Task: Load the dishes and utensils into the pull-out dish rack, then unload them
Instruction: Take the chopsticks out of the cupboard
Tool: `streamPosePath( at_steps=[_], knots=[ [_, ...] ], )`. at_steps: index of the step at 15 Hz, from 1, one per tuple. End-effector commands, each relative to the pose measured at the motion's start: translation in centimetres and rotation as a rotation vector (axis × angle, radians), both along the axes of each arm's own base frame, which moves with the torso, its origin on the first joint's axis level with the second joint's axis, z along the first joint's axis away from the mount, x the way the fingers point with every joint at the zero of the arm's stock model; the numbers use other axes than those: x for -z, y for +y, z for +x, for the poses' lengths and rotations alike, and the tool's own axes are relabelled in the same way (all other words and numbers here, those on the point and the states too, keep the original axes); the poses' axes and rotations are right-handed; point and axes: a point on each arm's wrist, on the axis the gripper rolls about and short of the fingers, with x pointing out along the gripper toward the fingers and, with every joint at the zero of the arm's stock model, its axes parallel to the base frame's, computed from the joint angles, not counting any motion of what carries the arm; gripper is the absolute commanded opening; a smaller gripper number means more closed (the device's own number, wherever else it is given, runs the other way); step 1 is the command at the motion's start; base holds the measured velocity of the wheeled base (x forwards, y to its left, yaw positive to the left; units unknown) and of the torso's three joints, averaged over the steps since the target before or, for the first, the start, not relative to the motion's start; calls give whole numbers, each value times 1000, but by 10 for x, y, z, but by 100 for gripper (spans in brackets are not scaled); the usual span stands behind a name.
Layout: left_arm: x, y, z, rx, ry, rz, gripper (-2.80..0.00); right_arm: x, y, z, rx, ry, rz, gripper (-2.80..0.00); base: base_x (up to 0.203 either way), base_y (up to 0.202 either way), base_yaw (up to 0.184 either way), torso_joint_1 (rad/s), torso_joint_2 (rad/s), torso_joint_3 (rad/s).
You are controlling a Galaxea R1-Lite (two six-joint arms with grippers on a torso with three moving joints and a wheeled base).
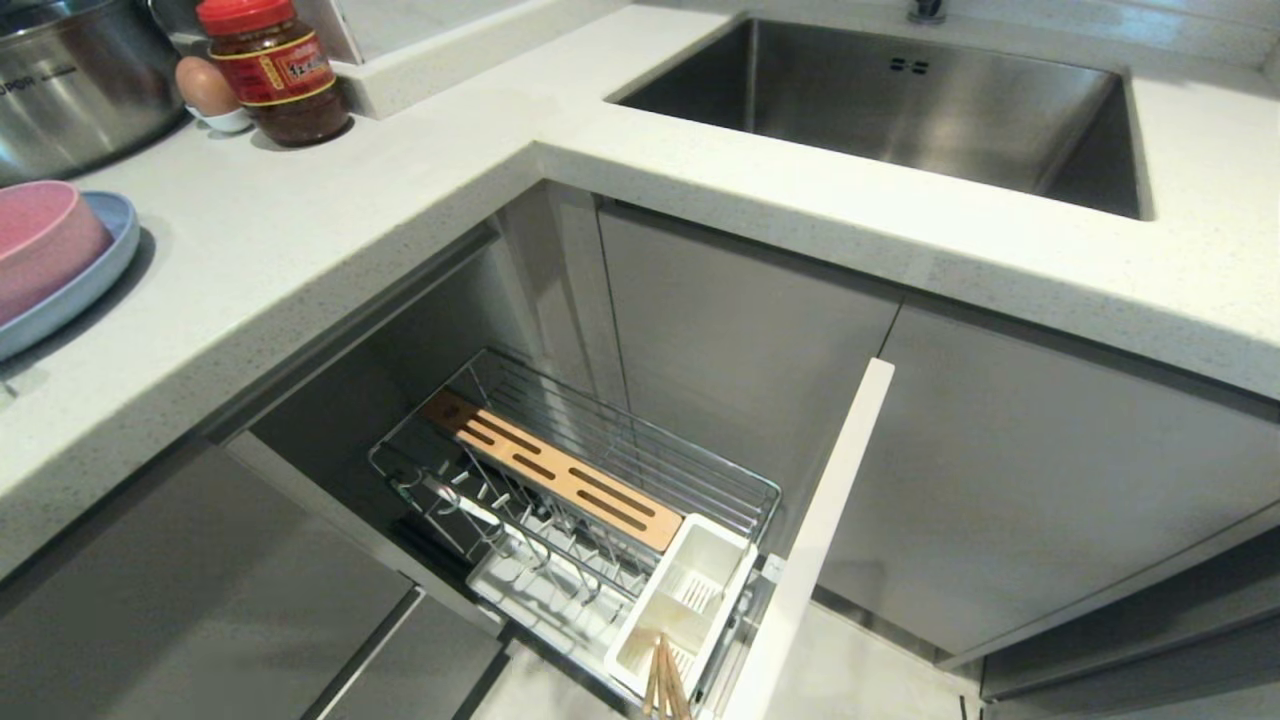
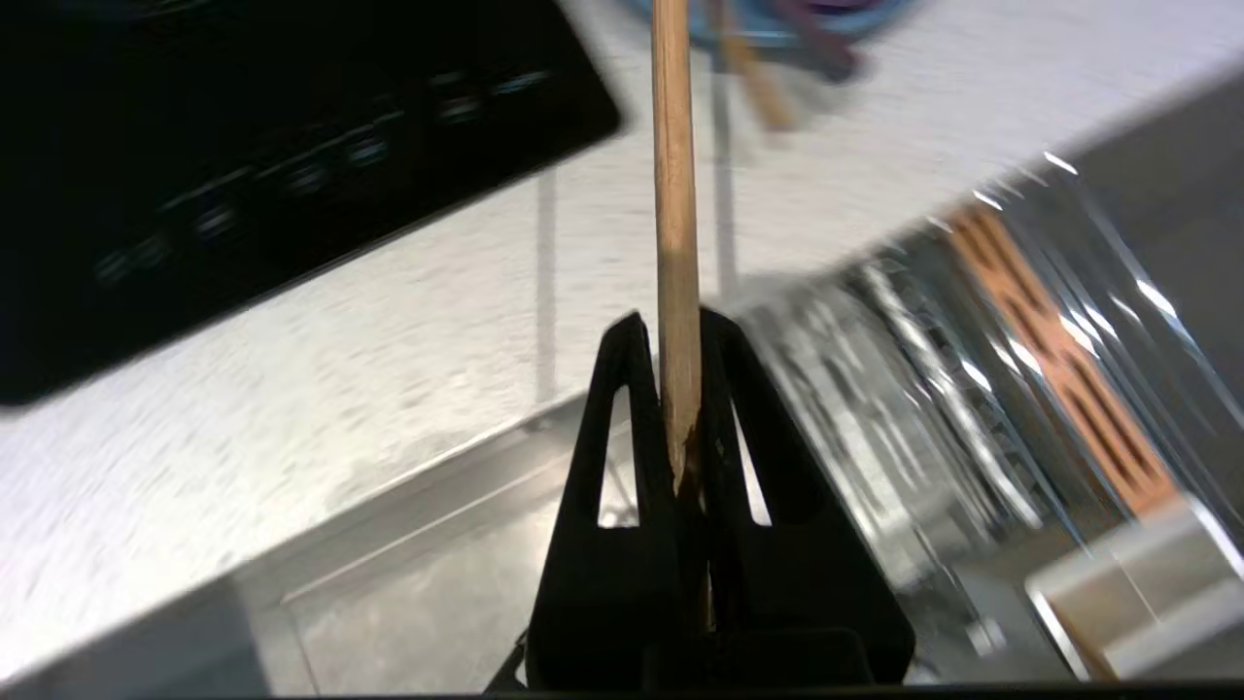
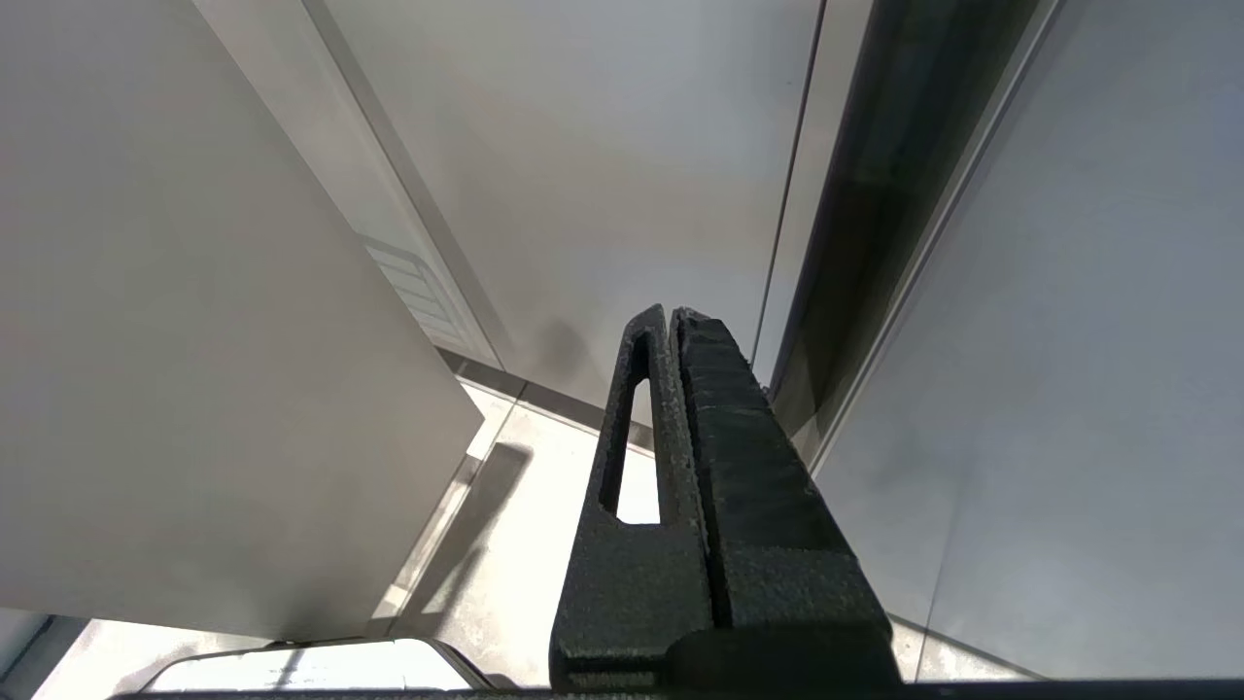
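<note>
My left gripper (image 2: 671, 326), outside the head view, is shut on a light wooden chopstick (image 2: 673, 175) that sticks out past its fingertips over the white countertop (image 2: 340, 369). The pull-out dish rack (image 1: 700, 465) stands drawn out below the counter, with its wooden strip (image 1: 560, 475), white utensil cup (image 1: 700, 570) and white front panel (image 1: 820, 540). More wooden sticks (image 1: 665, 685) show at the cup by the head view's bottom edge. The pink bowl (image 1: 40, 240) sits on the light-blue plate (image 1: 95, 275) on the counter at far left. The fork is not made out. My right gripper (image 3: 669, 316) is shut and empty beside cabinet fronts.
A steel sink (image 1: 900, 90) is set in the counter at the back right. A steel pot (image 1: 70, 80), an egg (image 1: 205, 88) and a red-lidded jar (image 1: 275, 70) stand at the back left. A black cooktop (image 2: 243, 146) lies near the left gripper.
</note>
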Motion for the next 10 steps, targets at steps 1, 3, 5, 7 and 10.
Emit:
streamPosePath(
  at_steps=[1,3,5,7,10],
  knots=[
    [14,1,5,-204,25,-48,-280,0,0,0,0,-5,1,-280,0,0,0,0,0,0],
    [17,10,20,-324,35,-92,-280,0,0,0,0,-5,1,-280,0,0,0,0,0,0],
    [20,18,35,-357,62,-129,-280,0,0,0,0,-5,1,-280,0,0,0,0,0,0],
    [22,29,55,-381,68,-170,-280,0,0,0,0,-5,1,-280,0,0,0,0,0,0],
    [30,47,89,-391,45,-185,-280,0,0,0,0,-5,1,-280,0,0,0,0,0,0]
  ],
)
